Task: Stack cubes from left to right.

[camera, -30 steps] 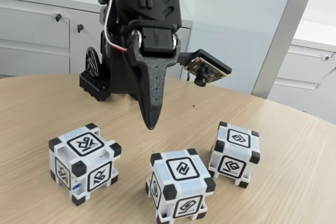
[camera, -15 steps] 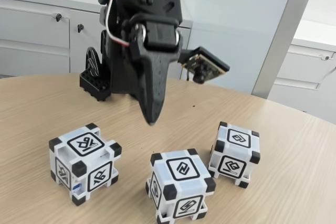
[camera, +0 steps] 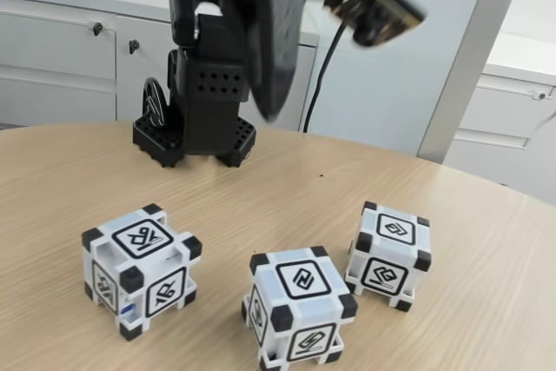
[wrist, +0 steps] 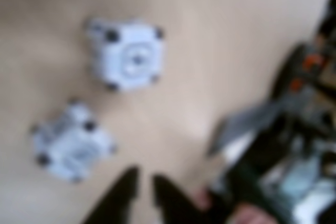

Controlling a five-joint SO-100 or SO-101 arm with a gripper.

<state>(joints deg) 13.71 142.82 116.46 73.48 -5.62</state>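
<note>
1. Cubes sit in the lower part of the fixed view on the wooden table (camera: 486, 301): the middle cube (camera: 300, 306) is nearest, at the bottom centre; the left cube (camera: 139, 268) stands at lower left; the right cube (camera: 388, 254) stands a little farther back, at lower right. All 3 rest apart from one another, none stacked.
2. Markings: each cube face carries a black-framed square glyph; no readable words or brand names show.
3. Wrist view, heavily blurred: 2 pale cubes appear, one at upper centre-left (wrist: 128, 56) and one at lower left (wrist: 71, 142). I cannot tell which cubes of the fixed view these are.
4. Gripper (camera: 271, 110) hangs motion-blurred in the upper centre of the fixed view, high above the table; in the wrist view its dark fingertips (wrist: 123, 182) show at the bottom edge with a narrow gap between them, holding nothing.
5. Behind, the arm's black base (camera: 195, 132) stands on the table's far side, with grey cabinets (camera: 61, 58) beyond.
6. Compared with 0.5 s ago, the gripper has risen well clear of the cubes, and the wrist camera (camera: 378, 8) has swung up to the upper right. The cubes have not moved.
</note>
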